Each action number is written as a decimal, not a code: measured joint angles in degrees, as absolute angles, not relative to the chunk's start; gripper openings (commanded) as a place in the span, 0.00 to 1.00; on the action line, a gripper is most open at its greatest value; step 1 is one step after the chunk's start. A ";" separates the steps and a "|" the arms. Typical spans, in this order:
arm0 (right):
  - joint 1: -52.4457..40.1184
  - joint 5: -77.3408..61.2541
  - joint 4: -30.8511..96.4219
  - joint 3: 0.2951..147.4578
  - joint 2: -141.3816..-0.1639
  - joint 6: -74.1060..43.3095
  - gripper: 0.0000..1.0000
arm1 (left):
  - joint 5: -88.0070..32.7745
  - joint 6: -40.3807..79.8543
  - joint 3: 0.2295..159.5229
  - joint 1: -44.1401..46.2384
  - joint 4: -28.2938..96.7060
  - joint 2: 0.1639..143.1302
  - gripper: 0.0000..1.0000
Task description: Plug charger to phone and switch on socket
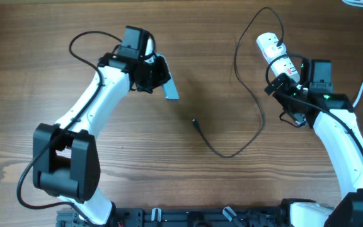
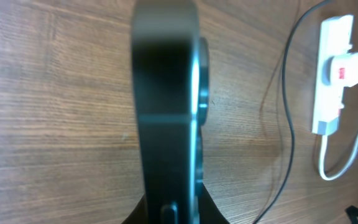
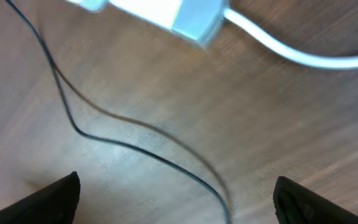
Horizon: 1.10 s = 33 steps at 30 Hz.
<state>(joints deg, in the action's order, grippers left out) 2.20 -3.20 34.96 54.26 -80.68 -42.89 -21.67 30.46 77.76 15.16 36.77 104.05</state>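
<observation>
the left gripper [image 1: 158, 77] is clamped tight on the phone [image 1: 171, 89], which sticks out of the jaws toward the middle of the table [image 1: 188, 195], tilted; whether its far end touches the wood i cannot tell. the right gripper [image 3: 178, 200] stands wide apart, with only bare wood and a run of the charger [image 1: 259, 116] between its fingertips [image 3: 58, 198]. it hovers just beside the end of the socket [image 1: 271, 49] where the thick white cord [image 3: 291, 51] leaves.

the plug tip [image 1: 195, 121] lies free on the table, near the phone but apart from it, and neither gripper has it. the cable is thin and limp, so a pinch too far behind the tip would likely let it swivel and miss the port. a hard pull could drag the light socket or loosen the adapter [image 2: 348, 70]. the phone, held by one narrow grip, may pivot when the tip pushes in.

the phone is a slim slab, blue-grey from overhead and a dark blurred edge from the left wrist; its port is not visible. the charger is a long black line looping from the adapter round to the tip.
</observation>
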 measured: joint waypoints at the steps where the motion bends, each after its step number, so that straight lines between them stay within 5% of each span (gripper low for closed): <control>1: 2.26 -4.58 33.69 54.26 -80.68 -42.94 0.84 | -22.87 29.91 77.76 14.37 36.77 104.05 0.04; 3: 2.26 -8.32 33.28 54.26 -80.71 -41.91 0.46 | -25.30 28.73 77.76 12.84 36.82 104.07 0.04; 4: 2.20 -9.96 32.93 54.26 -80.75 -41.43 0.42 | -26.52 28.18 77.76 12.21 36.80 104.12 0.04; 9: -2.92 -15.46 29.50 54.26 -80.75 -35.24 0.45 | -31.97 26.02 77.76 9.89 36.36 106.10 0.04; 12: -10.98 -16.86 29.43 54.26 -80.79 -27.79 0.68 | -33.54 25.63 77.76 9.78 35.53 108.09 0.04; 15: -19.59 -15.09 31.88 54.26 -81.28 -21.98 0.76 | -34.41 25.54 77.73 9.80 35.55 109.14 0.04; 18: -25.32 -13.21 31.88 54.26 -82.65 -20.40 0.72 | -34.85 25.52 77.73 9.78 35.53 109.14 0.04; 23: -31.51 -12.34 27.27 54.26 -84.01 -20.91 0.47 | -35.24 25.52 77.73 9.56 35.57 109.16 0.04; 33: -35.64 -11.31 27.03 54.28 -93.08 -10.72 0.37 | -35.97 25.50 77.73 5.72 36.67 109.16 0.04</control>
<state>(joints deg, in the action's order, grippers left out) -35.64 -11.31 27.03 54.28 -93.08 -10.72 -35.97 25.50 77.73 5.72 36.67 109.16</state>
